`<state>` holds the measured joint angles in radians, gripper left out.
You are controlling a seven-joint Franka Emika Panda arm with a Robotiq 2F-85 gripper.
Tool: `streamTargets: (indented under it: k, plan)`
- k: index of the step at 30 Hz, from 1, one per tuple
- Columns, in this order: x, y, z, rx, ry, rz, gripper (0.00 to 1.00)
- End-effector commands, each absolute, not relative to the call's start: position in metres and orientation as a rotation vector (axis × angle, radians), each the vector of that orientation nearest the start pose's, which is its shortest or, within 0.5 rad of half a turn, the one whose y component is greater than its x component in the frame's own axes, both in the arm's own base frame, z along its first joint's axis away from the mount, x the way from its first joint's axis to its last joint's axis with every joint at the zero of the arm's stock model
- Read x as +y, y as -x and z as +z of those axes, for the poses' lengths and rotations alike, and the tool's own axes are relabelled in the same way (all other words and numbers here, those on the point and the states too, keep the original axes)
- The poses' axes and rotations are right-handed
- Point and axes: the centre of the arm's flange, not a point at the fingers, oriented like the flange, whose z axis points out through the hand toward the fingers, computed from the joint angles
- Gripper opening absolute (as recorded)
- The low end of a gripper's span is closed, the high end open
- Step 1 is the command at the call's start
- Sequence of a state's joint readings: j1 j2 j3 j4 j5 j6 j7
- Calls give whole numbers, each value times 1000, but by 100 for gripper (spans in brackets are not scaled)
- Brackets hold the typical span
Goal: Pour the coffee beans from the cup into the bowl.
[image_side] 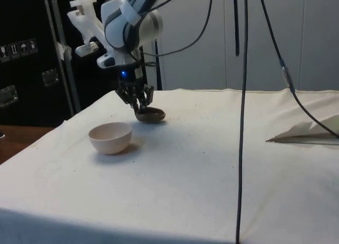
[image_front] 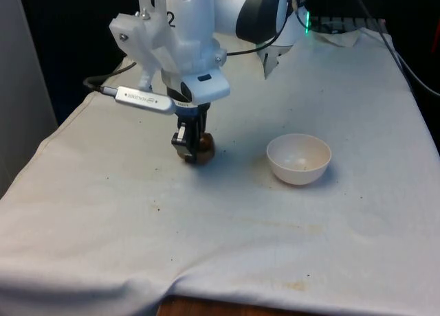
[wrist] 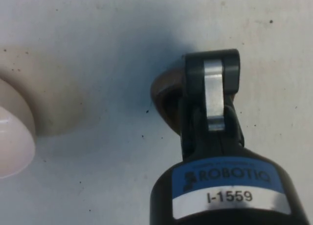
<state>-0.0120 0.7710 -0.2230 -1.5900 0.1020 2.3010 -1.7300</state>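
Brown cup [image_front: 203, 148], left of centre in the front view, sits on the tabletop [image_front: 227, 233] with the pincer [image_front: 189, 145] closed on its rim; white bowl [image_front: 298, 159] stands apart toward frame right, so the pour goes that way.

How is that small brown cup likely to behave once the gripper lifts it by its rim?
The cup looks small and shallow, so it is probably light. The gripper meets it at one edge in the side view, so it may swing or tilt. It seems rigid, but any beans inside could spill before reaching the white bowl.
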Motion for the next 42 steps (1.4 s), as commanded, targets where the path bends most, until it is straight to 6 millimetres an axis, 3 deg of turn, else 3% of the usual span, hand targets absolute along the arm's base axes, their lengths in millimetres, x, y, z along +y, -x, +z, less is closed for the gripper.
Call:
streamTargets:
  k: [1,19,42]
  plan:
    - [-139,-678,191,-2118,2335,140,3]
    - [-141,-675,234,-1960,2436,142,3]
    - [-141,-675,250,-1759,2576,141,3]
